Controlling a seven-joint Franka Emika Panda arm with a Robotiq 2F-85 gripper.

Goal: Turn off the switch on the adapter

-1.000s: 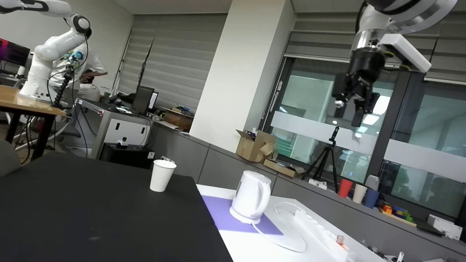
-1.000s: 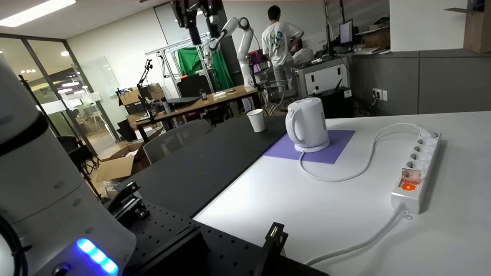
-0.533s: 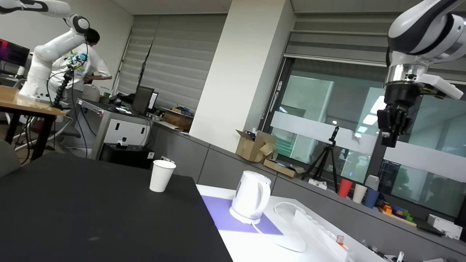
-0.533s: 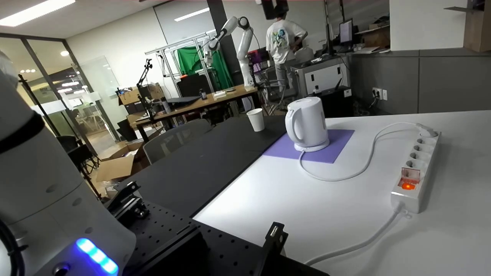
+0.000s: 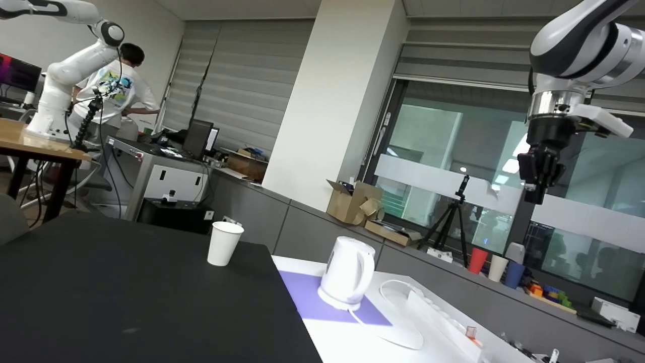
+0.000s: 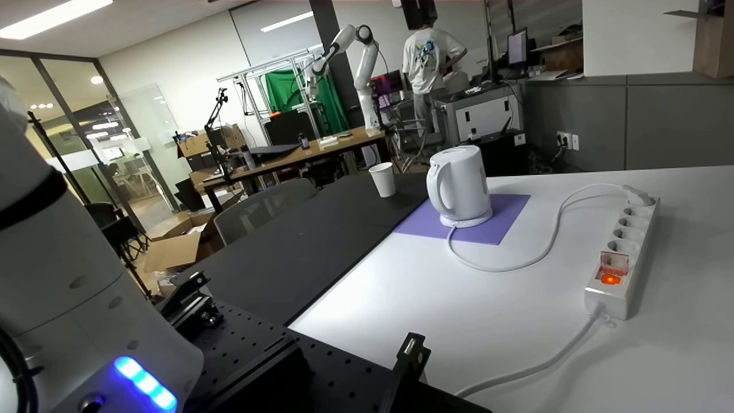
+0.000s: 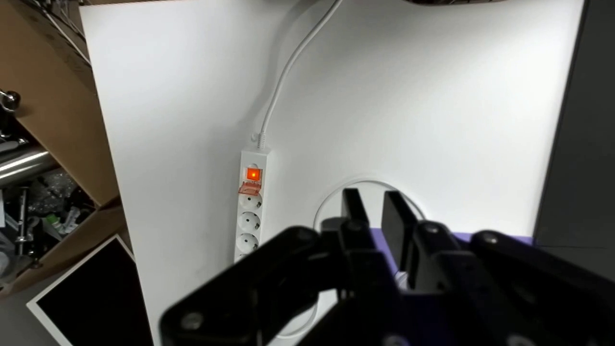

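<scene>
The adapter [image 7: 249,211] is a long white strip on the white table, in the left half of the wrist view. Near its cord end, the switch [image 7: 253,174] glows orange, and a clear reddish flap [image 7: 250,188] stands raised beside it. Both exterior views show the adapter [image 6: 636,258] as well, with the lit switch [image 6: 610,279] plain in an exterior view. My gripper [image 7: 372,194] hangs well above the table, off to the side of the strip and touching nothing. A narrow gap separates its fingertips, with nothing held. In an exterior view the gripper [image 5: 536,194] points downward.
A white kettle [image 6: 459,186] stands on a purple mat [image 6: 507,215], its cord [image 6: 516,265] looping to the adapter's far socket. A paper cup [image 5: 225,243] sits on the black table [image 5: 151,292]. An opened carton [image 7: 62,110] lies past the table edge in the wrist view.
My gripper has shifted to the right in both exterior views, mostly in the first half second, and its jaws have drawn closer together. The switch has stayed lit; adapter and kettle have not moved.
</scene>
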